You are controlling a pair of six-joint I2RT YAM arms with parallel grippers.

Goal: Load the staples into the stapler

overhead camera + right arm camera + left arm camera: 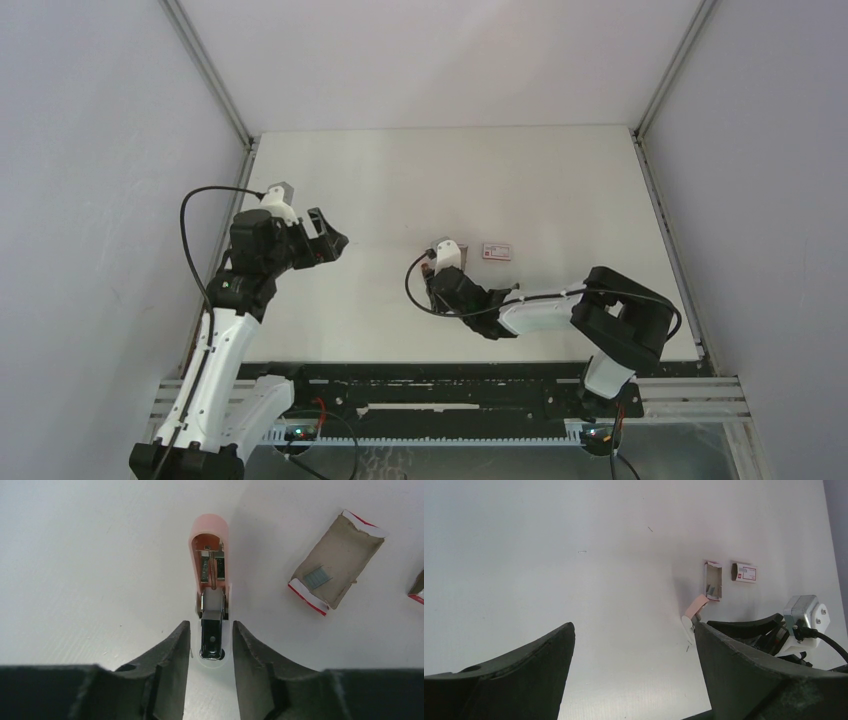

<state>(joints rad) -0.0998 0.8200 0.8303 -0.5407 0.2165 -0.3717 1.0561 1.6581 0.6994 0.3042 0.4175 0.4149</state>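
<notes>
We judge the stapler (212, 570) light and slick, best pinched at its base; the right gripper (210, 630) straddles it, seemingly released; the left gripper (634, 626) gapes empty.

The left arm (222, 345) rises from its base at the near left corner and bends at the top. It carries the left hand (328, 240) high above the table (580, 180), aimed to the right. That hand's fingers (524, 670) stand spread wide. The right arm (545, 312) folds at its elbow on the near right and stretches left, lying low. The right hand (210, 626) is down close to the table surface near the middle, its fingers (172, 650) parted only narrowly.
</notes>
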